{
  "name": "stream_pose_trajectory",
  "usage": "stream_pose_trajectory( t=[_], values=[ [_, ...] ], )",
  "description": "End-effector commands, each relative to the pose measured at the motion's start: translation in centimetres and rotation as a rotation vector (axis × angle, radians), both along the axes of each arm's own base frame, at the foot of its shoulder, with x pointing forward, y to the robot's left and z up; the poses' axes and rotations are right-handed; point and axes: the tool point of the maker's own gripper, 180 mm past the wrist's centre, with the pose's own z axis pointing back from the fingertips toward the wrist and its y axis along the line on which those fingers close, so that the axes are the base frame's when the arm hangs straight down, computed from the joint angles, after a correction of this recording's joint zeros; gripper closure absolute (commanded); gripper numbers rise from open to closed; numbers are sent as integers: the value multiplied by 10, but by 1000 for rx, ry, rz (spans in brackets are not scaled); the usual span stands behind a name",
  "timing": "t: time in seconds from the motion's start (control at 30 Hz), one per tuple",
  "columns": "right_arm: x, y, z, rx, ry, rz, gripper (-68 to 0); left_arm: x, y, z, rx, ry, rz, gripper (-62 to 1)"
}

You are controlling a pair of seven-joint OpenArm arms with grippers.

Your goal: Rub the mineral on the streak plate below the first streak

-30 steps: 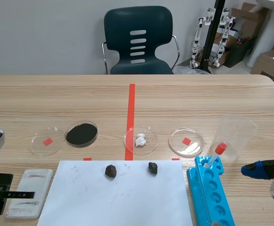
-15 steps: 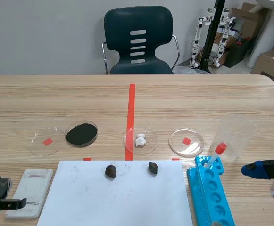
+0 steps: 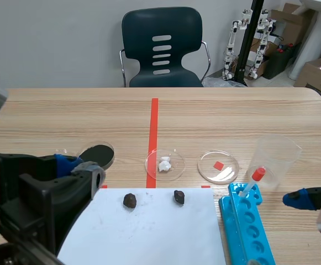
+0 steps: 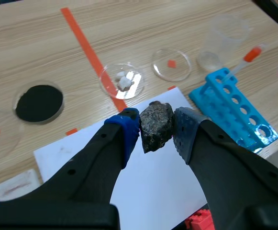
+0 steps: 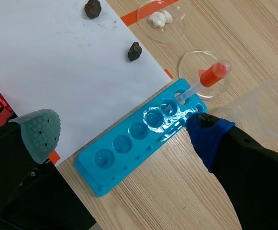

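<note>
Left jaws tight around the mineral (image 4: 156,125), right jaws apart; streak plate (image 4: 9,184) only partly in view.

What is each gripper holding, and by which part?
The left gripper is shut on the dark mineral, clamped by its two opposite sides. The right gripper is open, holding nothing.

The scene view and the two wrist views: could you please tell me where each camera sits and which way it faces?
Scene view: between the arms, facing across the table toward the chair; left gripper low at left, right gripper at the right edge.
Left wrist view: on the left arm, looking down past its gripper, shut on the mineral, above the paper.
Right wrist view: on the right arm, looking down past its open gripper at the rack.
Shared: all three show paper and rack.
</note>
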Motion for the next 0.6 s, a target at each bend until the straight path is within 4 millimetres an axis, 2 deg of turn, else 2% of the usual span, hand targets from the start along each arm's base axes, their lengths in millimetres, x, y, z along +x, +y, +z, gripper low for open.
stream_pose_trajectory(
  t=[0.0, 0.2, 0.57],
  values=[
    [4, 3, 8, 8, -27, 13, -547, 0, -7, 8, -32, -32, -4, -147],
    [4, 3, 8, 8, -27, 13, -547, 1, -15, 17, -75, -71, -1, -147],
    [4, 3, 8, 8, -27, 13, -547, 1, -15, 18, -74, -75, -2, -147]
  ],
)
